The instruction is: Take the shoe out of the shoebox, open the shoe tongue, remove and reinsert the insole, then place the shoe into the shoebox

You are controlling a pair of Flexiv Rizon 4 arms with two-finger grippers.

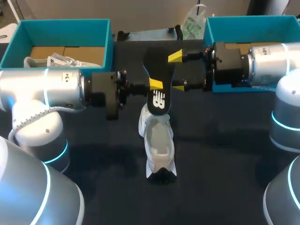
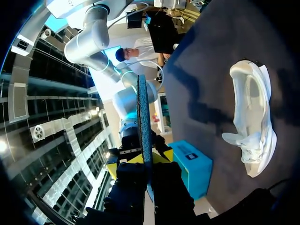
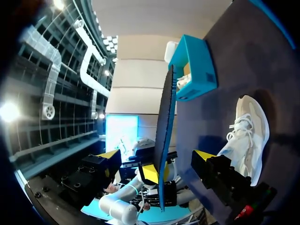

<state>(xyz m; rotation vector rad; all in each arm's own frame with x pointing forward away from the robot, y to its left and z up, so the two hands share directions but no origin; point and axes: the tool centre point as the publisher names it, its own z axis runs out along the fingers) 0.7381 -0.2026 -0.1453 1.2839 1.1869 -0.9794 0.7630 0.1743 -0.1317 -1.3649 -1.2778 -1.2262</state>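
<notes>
Left pincer [image 1: 154,84] grips insole [image 1: 157,65] above white shoe [image 1: 158,145].

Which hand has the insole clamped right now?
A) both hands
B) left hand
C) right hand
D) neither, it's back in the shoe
B: the left hand presses the insole from both sides, while the right hand has its fingers wide apart, clear of it.

My tool [image 2: 144,161] pinches the thin black insole [image 2: 143,112] edge-on; the white sneaker [image 2: 251,117] lies nearby on the dark table [image 2: 206,61].
</notes>
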